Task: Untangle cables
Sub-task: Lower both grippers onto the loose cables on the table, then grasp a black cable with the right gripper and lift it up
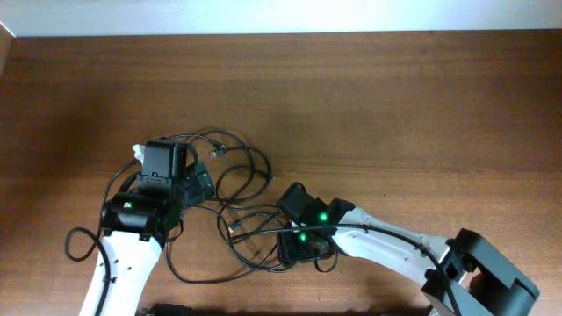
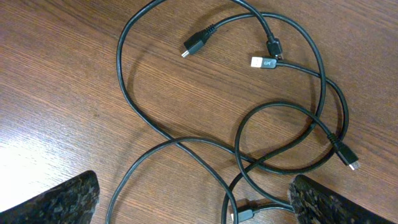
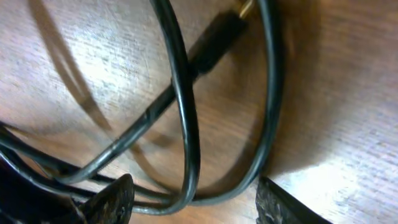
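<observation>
- The bench (image 1: 395,105) is bare brown wood. The cables (image 1: 233,206) lie on it as one loose heap, at about 7 o'clock from its centre in the overhead view.
- The left end effector (image 2: 194,186) sits at 9 o'clock of the heap. It is released, with its fingers spread wide above the loops and nothing between them.
- The right end effector (image 3: 194,186) is at 5 o'clock of the heap and low over the wood. It is also released, but two or three strands run through the gap between its fingers.
- The step in hand looks like choosing a strand. It would go best to close on one cord only, clear of any crossing, then draw it slowly towards 3 o'clock while the other arm holds the rest down.
- The cords are thin, black and limp. They overlap in wide curls rather than tight knots.
- Free ends show: a silver-tipped plug (image 2: 261,62), a black plug (image 2: 194,45) at 10 o'clock of it, and a gold-tipped plug (image 3: 217,34).
</observation>
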You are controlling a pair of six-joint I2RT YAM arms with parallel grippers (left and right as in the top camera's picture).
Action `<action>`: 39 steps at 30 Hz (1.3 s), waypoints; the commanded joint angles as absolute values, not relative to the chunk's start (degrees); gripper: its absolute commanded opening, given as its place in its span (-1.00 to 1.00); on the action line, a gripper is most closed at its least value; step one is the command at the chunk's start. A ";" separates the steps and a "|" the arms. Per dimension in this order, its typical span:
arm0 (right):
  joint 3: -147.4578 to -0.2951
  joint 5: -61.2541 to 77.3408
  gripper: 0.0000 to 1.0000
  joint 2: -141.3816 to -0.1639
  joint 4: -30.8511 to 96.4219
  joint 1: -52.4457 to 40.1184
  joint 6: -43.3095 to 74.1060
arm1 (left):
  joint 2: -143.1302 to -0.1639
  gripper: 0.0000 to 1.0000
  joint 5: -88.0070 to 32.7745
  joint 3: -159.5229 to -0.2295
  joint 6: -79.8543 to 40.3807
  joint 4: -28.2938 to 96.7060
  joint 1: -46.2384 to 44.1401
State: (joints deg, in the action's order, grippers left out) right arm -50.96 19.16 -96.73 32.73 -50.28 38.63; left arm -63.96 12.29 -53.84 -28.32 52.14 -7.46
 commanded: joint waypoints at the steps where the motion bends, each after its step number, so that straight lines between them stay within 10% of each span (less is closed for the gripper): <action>1: -50.70 29.76 0.25 -97.12 33.93 -48.69 37.71 | -63.68 0.98 12.91 -54.04 -27.77 52.18 -7.22; 26: -50.04 17.50 -0.07 -97.14 28.88 -49.60 42.50 | -63.68 0.98 12.91 -54.04 -27.79 52.18 -7.22; 34: -50.04 17.26 -0.86 -97.14 29.32 -49.60 42.48 | -63.68 0.98 12.91 -54.04 -27.79 52.16 -7.22; 39: -50.04 17.26 -0.92 -97.14 29.32 -49.60 42.48 | -63.68 0.98 12.91 -54.04 -27.77 52.16 -7.22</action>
State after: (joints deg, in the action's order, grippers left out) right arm -50.43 17.82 -96.73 29.30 -49.23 42.26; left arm -63.96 12.29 -53.84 -28.32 52.12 -7.46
